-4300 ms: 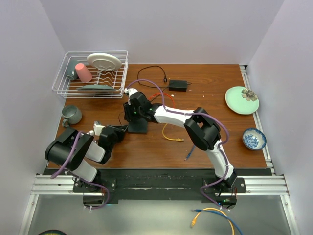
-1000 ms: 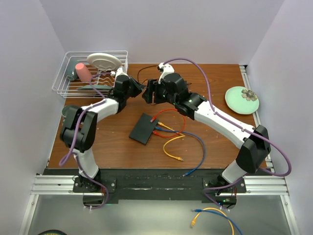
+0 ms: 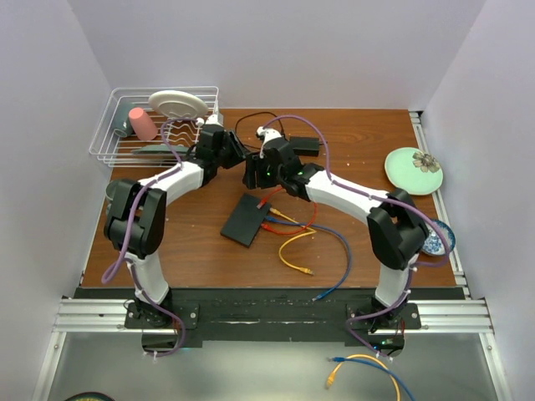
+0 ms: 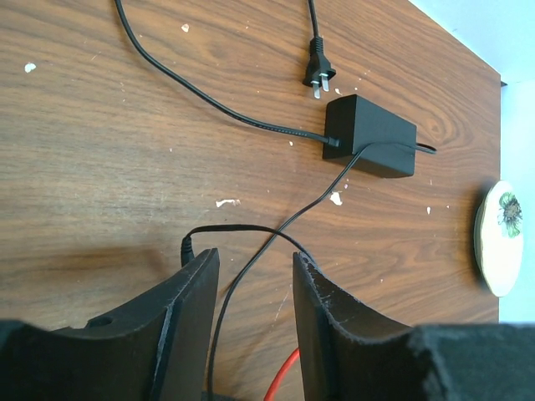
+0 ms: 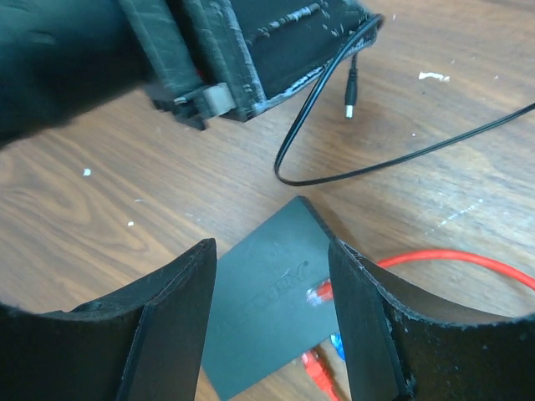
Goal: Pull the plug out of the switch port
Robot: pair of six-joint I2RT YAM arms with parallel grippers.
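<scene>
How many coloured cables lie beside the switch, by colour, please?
Red cable: 1
Blue cable: 1
Yellow cable: 1
Total: 3

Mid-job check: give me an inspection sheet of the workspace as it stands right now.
Surface: wooden table, pale specks.
Job's things: black switch lies flat; one red plug seated at one edge, the other loose on top.
Clutter: power adapter, dish rack, green plate, blue bowl.
End effectors: left end effector open, the adapter's thin cord running between its fingers; right end effector open, pointed at the switch.
Cables: red cable, yellow cable, blue cable lead off the switch.
Surroundings: pale walls, nothing else seen.
</scene>
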